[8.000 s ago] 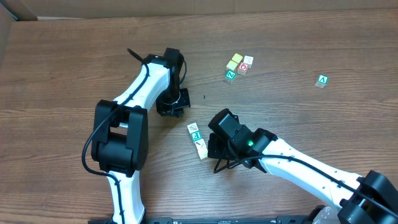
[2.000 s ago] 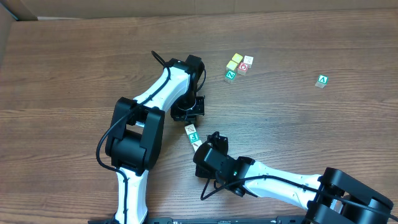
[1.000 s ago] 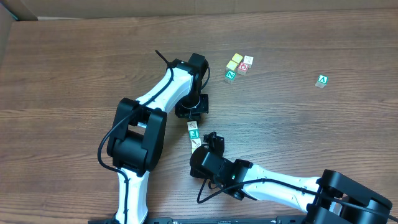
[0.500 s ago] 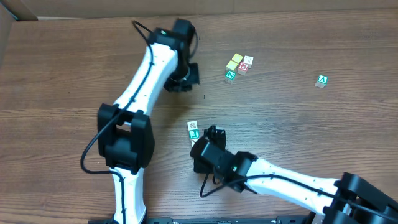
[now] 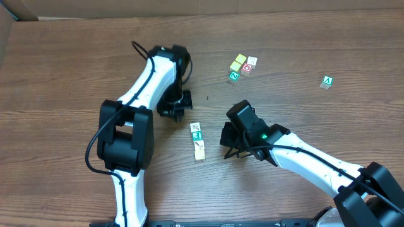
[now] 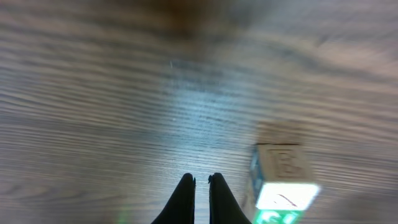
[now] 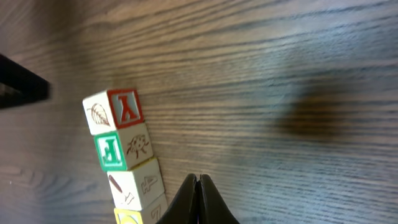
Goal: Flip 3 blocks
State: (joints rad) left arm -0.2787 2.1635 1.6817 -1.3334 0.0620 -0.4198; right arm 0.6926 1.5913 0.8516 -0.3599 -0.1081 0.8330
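as seen from overhead, four blocks (image 5: 197, 140) lie in a row on the surface (image 5: 63, 75), between the left pincer (image 5: 174, 106) and right pincer (image 5: 228, 142), touching neither. left wrist view: pincer closed, empty, one block beside it. right wrist view: pincer closed, empty, blocks at left.

Matt wood-grain table (image 5: 57, 82), painted wooden blocks (image 5: 198, 140), glossy white plastic arm shells (image 5: 146, 82)
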